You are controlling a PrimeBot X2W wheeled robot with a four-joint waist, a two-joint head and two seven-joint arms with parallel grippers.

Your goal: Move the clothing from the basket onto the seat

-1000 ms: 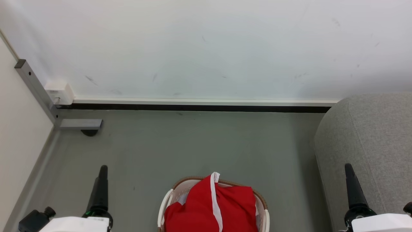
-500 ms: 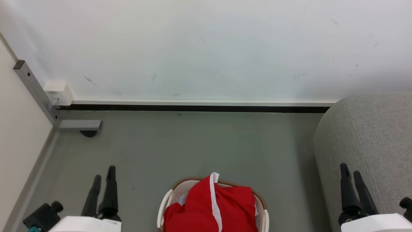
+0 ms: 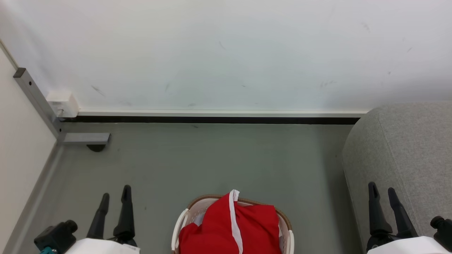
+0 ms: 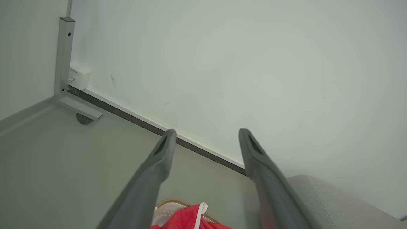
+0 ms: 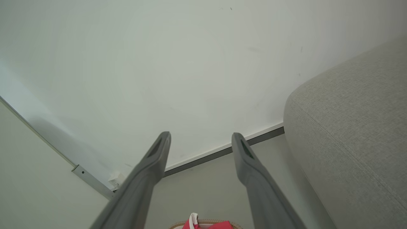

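The bright red clothing (image 3: pixel 231 227) with its white stripe is heaped in the cream basket (image 3: pixel 180 224) at the bottom middle of the head view. A corner of the clothing (image 4: pixel 187 219) peeks in low in the left wrist view, and the clothing (image 5: pixel 205 225) also shows at the right wrist view's bottom edge. The light-grey seat (image 3: pixel 406 155) rises at the right. My left gripper (image 3: pixel 115 195) stands open left of the basket, holding nothing. My right gripper (image 3: pixel 382 190) stands open in front of the seat's side, empty too.
A white wall with a dark baseboard (image 3: pixel 212 119) runs across the back. A grey metal post and foot bracket (image 3: pixel 84 137) with a white box (image 3: pixel 60 103) sit in the left corner. Grey floor (image 3: pixel 212 162) lies between the basket and the wall.
Both grippers turned, from each showing as a single dark tip to each showing two spread fingers. The camera shifted slightly.
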